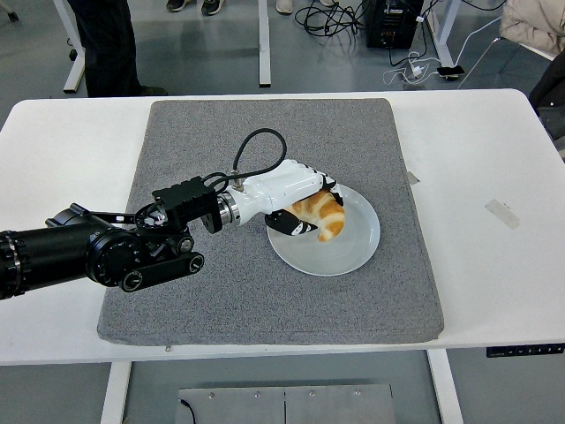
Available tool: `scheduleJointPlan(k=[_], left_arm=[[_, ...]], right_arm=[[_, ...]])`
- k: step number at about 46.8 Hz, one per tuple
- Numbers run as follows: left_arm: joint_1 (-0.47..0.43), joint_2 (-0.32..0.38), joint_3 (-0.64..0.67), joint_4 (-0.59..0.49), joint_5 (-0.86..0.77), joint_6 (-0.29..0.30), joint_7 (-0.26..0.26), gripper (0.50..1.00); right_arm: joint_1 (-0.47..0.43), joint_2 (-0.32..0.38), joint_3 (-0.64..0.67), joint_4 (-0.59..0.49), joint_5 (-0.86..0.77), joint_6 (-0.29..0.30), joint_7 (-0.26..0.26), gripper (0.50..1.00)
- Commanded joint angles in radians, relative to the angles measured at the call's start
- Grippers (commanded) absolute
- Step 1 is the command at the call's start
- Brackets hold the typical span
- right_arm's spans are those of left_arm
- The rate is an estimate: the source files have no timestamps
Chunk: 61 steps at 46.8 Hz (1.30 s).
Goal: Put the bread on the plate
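- Head view, the only one: left hand (296,199) is out over the plate (360,247), coming in across the plate's left rim from the left edge of the table (477,168).
- Fingers are curled round the bread (322,215), gripping it. White back of the hand covers it from above and left; dark fingertips show under its near-left side.
- Bread sits inside the plate's rim, on the left-centre part. It looks low, touching or just off the plate surface. Can't tell which from here.
- Key relation: the bread sticks out to the right and toward the near edge from the palm, so the fingers are on its left and far side. My read: opening and backing off to the left should leave it on the plate.
- Long axis of the bread runs roughly from far-left to near-right, at a wide angle to the forearm.
- Left hand is the only hand at the plate; right arm isn't in view at all.
- Plate lies on the grey mat (221,300), right of the mat's centre, well clear of the mat's edges.
- Count: one bread, one plate, one mat, one robot hand visible.
- Also a small tape strip (501,212) near the table's right edge, well apart from everything.
- Judgement: the release is what's left. Risk is the bread dragging with the fingertips as they pull out.
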Motion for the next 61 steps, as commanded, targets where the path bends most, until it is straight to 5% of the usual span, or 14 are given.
scheduleJointPlan(k=[1,25,28,33,37,61], left_arm=[[0.005,-0.006,0.019,0.004,-0.001,0.013,-0.001,0.522],[0.029,-0.034,0.059,0.045,-0.003,0.061,-0.001,0.540],[0.029,-0.033,0.053,0.047,-0.004,0.059,-0.001,0.631],[0.029,-0.033,0.052,0.045,-0.007,0.057,-0.001,0.891],[0.029,-0.033,0.052,0.045,-0.010,0.057,-0.001,0.961],[0.014,-0.022,0.023,0.021,-0.039,0.050,-0.008,0.974]], right_arm=[[0.001,0.000,0.000,0.000,0.000,0.000,0.000,1.000],[0.000,0.000,0.000,0.000,0.000,0.000,0.000,1.000],[0.000,0.000,0.000,0.000,0.000,0.000,0.000,1.000],[0.001,0.000,0.000,0.000,0.000,0.000,0.000,1.000],[0.001,0.000,0.000,0.000,0.000,0.000,0.000,1.000],[0.000,0.000,0.000,0.000,0.000,0.000,0.000,1.000]])
